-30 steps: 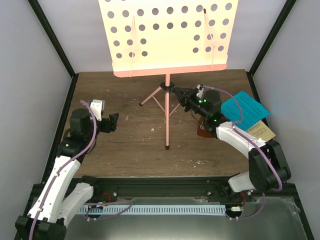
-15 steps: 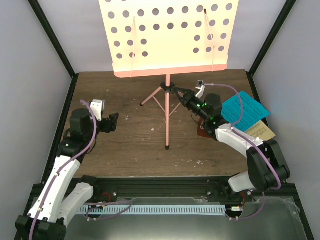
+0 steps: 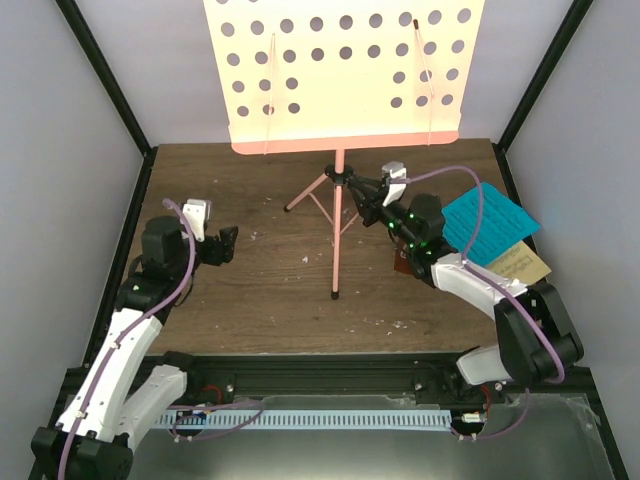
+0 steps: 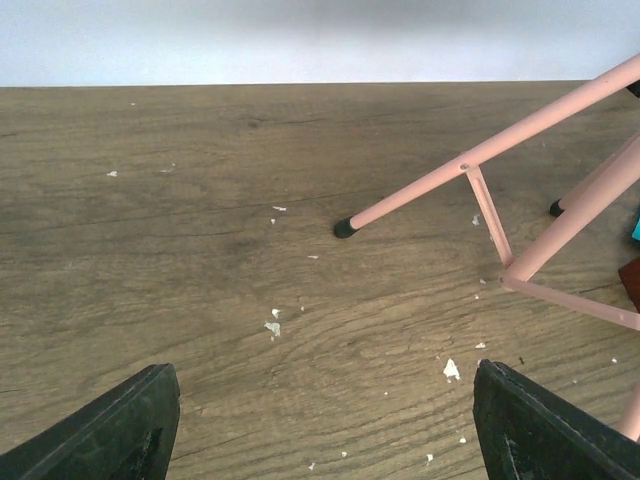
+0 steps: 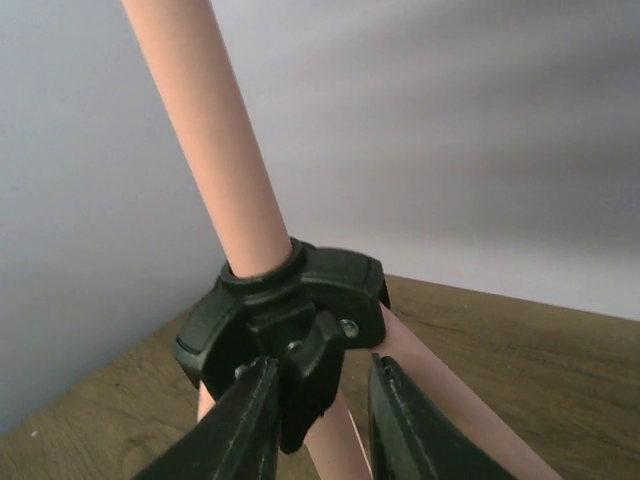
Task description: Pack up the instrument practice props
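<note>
The pink music stand (image 3: 340, 70) stands at the back middle, its hole-dotted desk high on a tripod. My right gripper (image 3: 362, 192) is at the black tripod hub (image 3: 338, 176). In the right wrist view its jaws are open and straddle the hub's black clamp lever (image 5: 310, 380), under the pink pole (image 5: 210, 130). A blue sheet (image 3: 490, 222) and a yellow page (image 3: 525, 262) lie at the right. The reddish-brown metronome (image 3: 403, 262) is mostly hidden under the right arm. My left gripper (image 3: 228, 245) is open and empty at the left, over the wood (image 4: 325, 430).
Three pink tripod legs spread over the wooden table; one black-tipped foot (image 4: 345, 228) lies ahead of my left gripper, another foot (image 3: 334, 295) points toward the near edge. Small white specks lie on the wood. Grey walls close the back and both sides.
My right gripper has turned at the tripod hub and now straddles its lever. The stand's desk has shifted slightly right. The left arm has not moved.
</note>
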